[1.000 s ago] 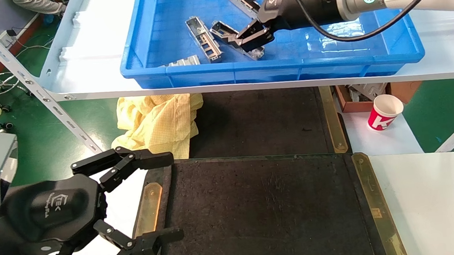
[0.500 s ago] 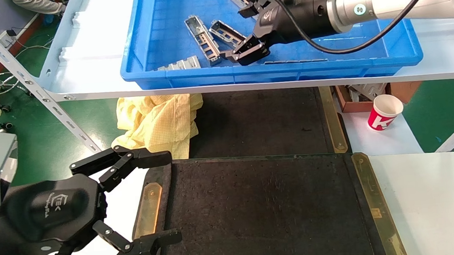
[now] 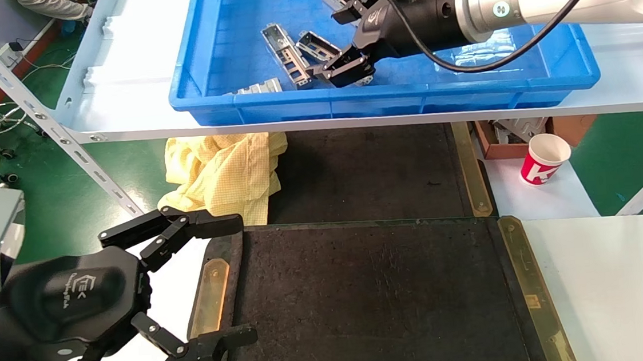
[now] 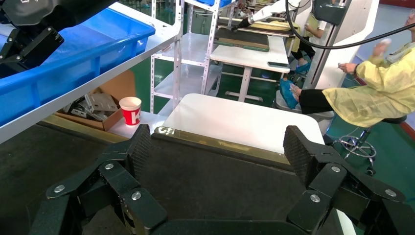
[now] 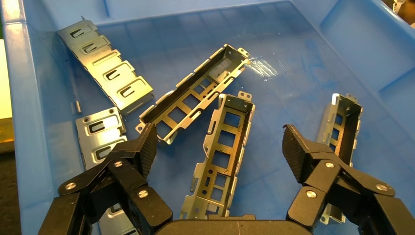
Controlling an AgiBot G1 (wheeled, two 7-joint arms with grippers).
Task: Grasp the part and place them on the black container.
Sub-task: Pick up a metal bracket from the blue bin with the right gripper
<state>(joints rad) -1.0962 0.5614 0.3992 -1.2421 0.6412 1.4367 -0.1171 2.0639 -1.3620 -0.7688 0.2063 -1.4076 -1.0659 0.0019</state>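
Several silver-grey parts lie in the blue bin (image 3: 384, 98) on the shelf. My right gripper (image 3: 329, 42) is open and low inside the bin. In the right wrist view one part (image 5: 222, 147) lies lengthwise between the open fingers of that gripper (image 5: 219, 144), touching neither pad. Other parts (image 5: 195, 93) (image 5: 340, 122) lie beside it. The black container (image 3: 377, 302) lies in front, with nothing on it. My left gripper (image 3: 243, 278) is open and empty over the container's left edge; it shows over the felt (image 4: 210, 181) in the left wrist view (image 4: 218, 147).
Flat slotted plates (image 5: 105, 63) lie near the bin's corner. A yellow cloth (image 3: 223, 171), a second dark tray (image 3: 366, 171) and a red-and-white paper cup (image 3: 543, 158) sit under the shelf. A white table (image 3: 610, 278) adjoins the container's right side.
My right gripper has moved left in the bin and now straddles one part. The left arm has not moved.
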